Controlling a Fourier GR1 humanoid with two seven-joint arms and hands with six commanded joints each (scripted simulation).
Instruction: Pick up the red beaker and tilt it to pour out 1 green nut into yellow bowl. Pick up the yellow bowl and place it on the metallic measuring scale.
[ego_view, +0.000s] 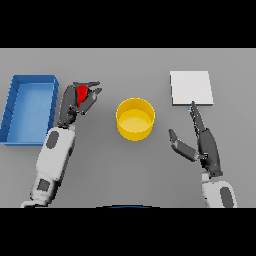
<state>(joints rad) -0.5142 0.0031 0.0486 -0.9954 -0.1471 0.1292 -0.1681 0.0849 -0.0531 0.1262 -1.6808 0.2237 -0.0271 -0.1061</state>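
Note:
The red beaker (82, 94) shows only as a small red patch inside my left hand (75, 102), whose fingers and thumb curl round it left of the yellow bowl (135, 118). The bowl stands upright at the table's middle, apart from both hands; I see no nut in it. The metallic scale (191, 88) is a pale square plate at the back right. My right hand (202, 137) lies right of the bowl, in front of the scale, fingers straight and pointing toward the scale's near edge, thumb spread toward the bowl, holding nothing.
A blue tray (15, 107) lies along the left side of the table, just beside my left arm.

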